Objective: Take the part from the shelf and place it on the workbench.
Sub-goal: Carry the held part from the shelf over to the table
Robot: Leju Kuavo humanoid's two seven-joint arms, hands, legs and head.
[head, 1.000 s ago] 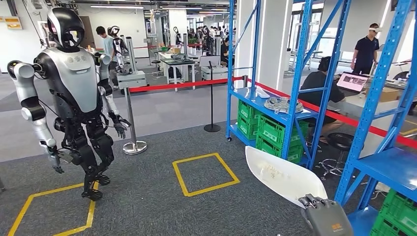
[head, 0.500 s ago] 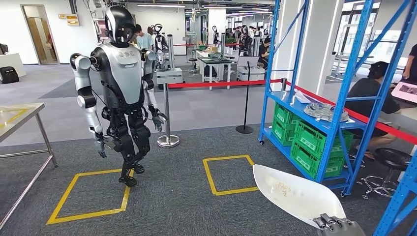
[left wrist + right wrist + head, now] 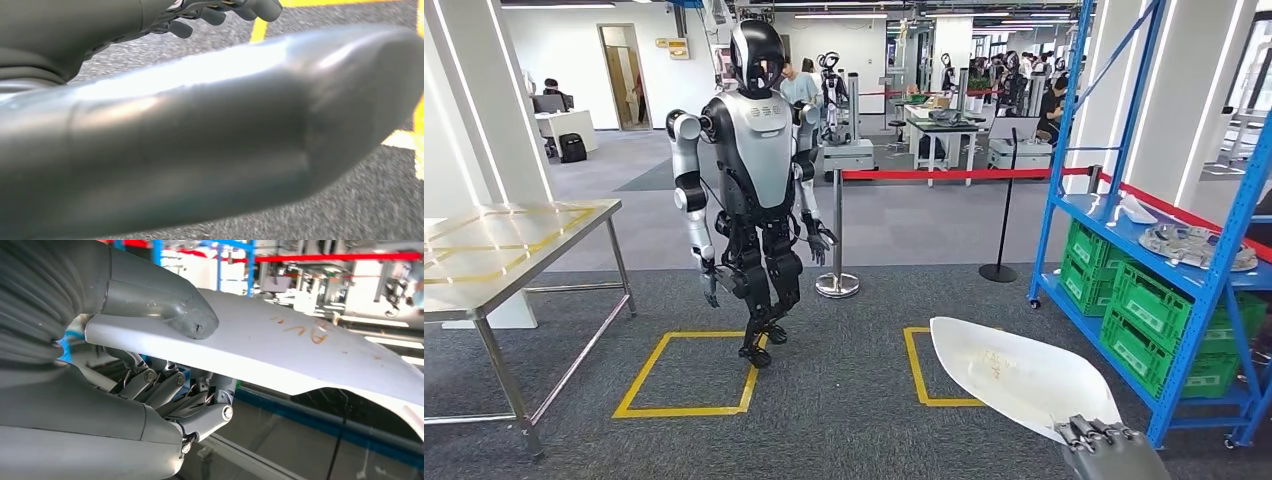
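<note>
The part (image 3: 1014, 375) is a long white curved panel held out low over the carpet at the lower right. My right hand (image 3: 1109, 452) grips its near end. In the right wrist view the thumb (image 3: 170, 305) presses on top of the part (image 3: 310, 345) and the fingers (image 3: 200, 400) curl beneath it. The workbench (image 3: 524, 250), a steel table with yellow tape on its top, stands at the left. The blue shelf (image 3: 1144, 230) stands at the right. My left hand (image 3: 200, 140) hangs over the carpet holding nothing, its thumb apart from the fingers (image 3: 225, 10).
Another humanoid robot (image 3: 754, 170) stands ahead beside a yellow floor square (image 3: 689, 375). A second yellow square (image 3: 934, 365) lies under the part. A red barrier tape on posts (image 3: 944, 174) crosses behind. Green crates (image 3: 1154, 310) sit low in the shelf.
The whole view has swung left: the shelf and the other robot slid to the right and the workbench came further into view. The part stays in my right hand.
</note>
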